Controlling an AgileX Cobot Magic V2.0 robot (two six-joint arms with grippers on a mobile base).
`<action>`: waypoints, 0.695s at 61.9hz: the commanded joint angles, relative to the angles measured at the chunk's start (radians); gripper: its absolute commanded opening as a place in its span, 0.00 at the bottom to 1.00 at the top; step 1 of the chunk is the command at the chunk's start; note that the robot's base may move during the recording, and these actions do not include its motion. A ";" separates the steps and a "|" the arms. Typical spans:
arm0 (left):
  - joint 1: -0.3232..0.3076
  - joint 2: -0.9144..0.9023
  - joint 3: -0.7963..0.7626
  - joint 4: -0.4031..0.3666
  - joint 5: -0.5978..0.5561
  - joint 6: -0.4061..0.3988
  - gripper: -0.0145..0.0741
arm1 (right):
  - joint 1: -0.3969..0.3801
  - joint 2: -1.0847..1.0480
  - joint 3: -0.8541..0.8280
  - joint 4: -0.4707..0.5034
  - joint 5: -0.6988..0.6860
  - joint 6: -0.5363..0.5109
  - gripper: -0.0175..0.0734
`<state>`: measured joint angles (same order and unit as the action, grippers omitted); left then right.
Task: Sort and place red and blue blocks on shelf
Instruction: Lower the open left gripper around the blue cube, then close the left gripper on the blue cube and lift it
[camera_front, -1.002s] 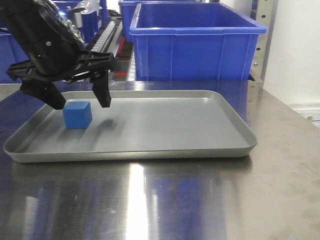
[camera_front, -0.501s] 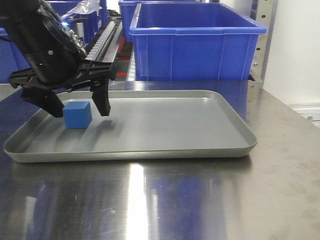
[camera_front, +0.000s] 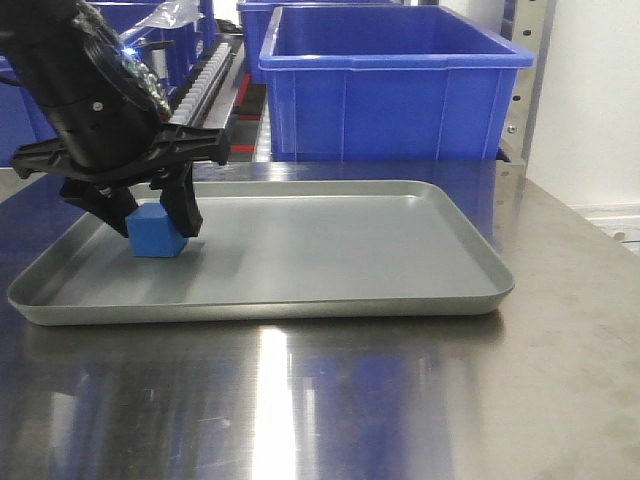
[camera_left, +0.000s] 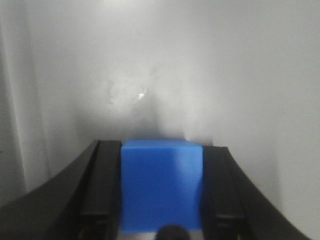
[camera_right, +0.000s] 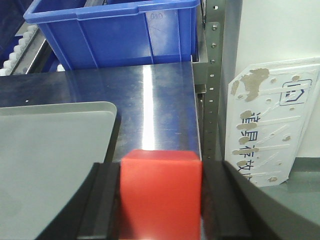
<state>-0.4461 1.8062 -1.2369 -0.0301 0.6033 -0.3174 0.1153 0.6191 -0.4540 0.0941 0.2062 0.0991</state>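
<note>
The left gripper has its black fingers drawn in against both sides of the light-blue block, and the left wrist view shows the pads flush on the cube's two faces with no gap. The cube sits low on the floor of the grey tray, near the tray's left end and closer to its far rim than its near one. It still rests there, not yet lifted. To the right the tray floor runs bare to the right rim, and the steel tabletop lies wide in front of the near rim. The right gripper is clamped on the red block, its fingers tight on either side. It points toward the strip of tabletop between the tray's rounded far right corner and the table's right edge, where a perforated steel upright stands close. Beyond the table's far edge a dark-blue bin fills the shelf, with white roller tracks beside it. The front view does not show the right arm, the left arm's bulk hides the tray's far left corner, and both wrist views cut off the lower part of the fingers and cubes.
</note>
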 joint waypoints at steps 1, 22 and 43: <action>-0.008 -0.044 -0.028 -0.002 -0.018 -0.011 0.30 | -0.004 -0.005 -0.029 -0.008 -0.091 -0.006 0.25; 0.003 -0.118 -0.028 -0.001 -0.017 -0.011 0.30 | -0.004 -0.005 -0.029 -0.008 -0.091 -0.006 0.25; 0.088 -0.290 -0.028 0.049 -0.041 -0.011 0.30 | -0.004 -0.005 -0.029 -0.008 -0.091 -0.006 0.25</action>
<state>-0.3792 1.6048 -1.2369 0.0000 0.6170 -0.3174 0.1153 0.6191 -0.4540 0.0941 0.2062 0.0991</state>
